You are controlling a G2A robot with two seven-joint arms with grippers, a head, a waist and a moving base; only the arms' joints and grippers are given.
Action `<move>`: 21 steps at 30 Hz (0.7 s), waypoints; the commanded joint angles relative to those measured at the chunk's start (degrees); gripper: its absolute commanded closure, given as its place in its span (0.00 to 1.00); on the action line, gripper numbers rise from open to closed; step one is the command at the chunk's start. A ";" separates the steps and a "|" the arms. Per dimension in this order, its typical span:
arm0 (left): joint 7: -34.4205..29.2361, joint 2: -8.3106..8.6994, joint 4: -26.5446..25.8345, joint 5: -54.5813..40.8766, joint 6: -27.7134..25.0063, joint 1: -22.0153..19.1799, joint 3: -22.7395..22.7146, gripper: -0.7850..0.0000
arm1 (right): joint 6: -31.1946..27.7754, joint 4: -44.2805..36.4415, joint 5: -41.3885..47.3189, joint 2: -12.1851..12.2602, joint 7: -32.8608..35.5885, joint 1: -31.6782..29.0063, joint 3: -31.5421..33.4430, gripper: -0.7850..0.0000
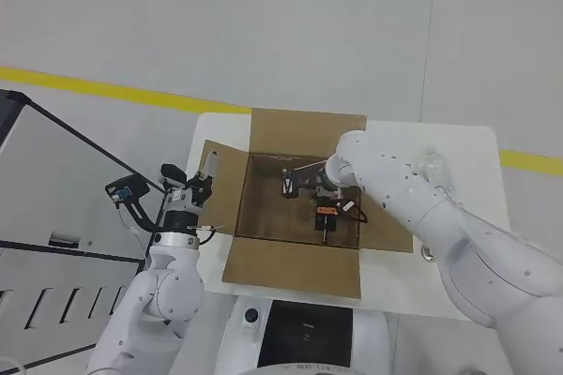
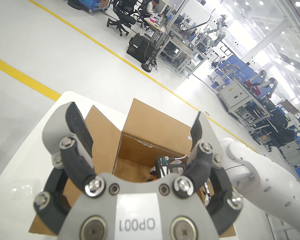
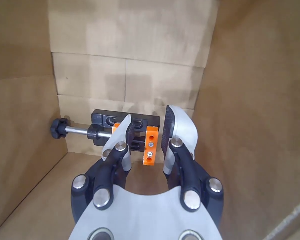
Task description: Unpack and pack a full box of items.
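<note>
An open cardboard box (image 1: 296, 267) stands in the middle of the white table (image 1: 450, 150). On its floor lies a black and orange clamp (image 3: 150, 146) with a threaded screw and a black knob (image 3: 57, 128). My right gripper (image 3: 148, 126) is deep in the box, open, with one finger on each side of the clamp's orange block and a gap on both sides. From above, this gripper (image 1: 324, 208) sits over the clamp (image 1: 326, 225). My left gripper (image 2: 136, 118) hangs open and holds nothing, just outside the box's left flap (image 1: 227, 192).
All four box flaps are folded outward. The box walls (image 3: 252, 88) stand close around the right gripper. The right arm (image 2: 252, 166) crosses over the box's right side. Bare table shows to the right of the box and behind it.
</note>
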 commanded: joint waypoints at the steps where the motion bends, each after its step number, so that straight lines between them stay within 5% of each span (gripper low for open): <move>1: 0.00 0.00 0.00 0.00 -0.01 0.01 0.00 0.00 | -0.02 1.37 0.70 -0.91 1.43 0.30 -0.08 0.64; 3: 0.00 0.00 0.00 0.00 -0.01 0.01 0.00 0.00 | -0.34 3.31 1.51 -1.79 2.68 0.67 -0.10 0.56; 21: 0.00 0.00 0.00 0.00 -0.01 0.01 0.00 0.00 | 2.43 13.56 -0.63 -7.43 4.88 0.94 -1.22 0.63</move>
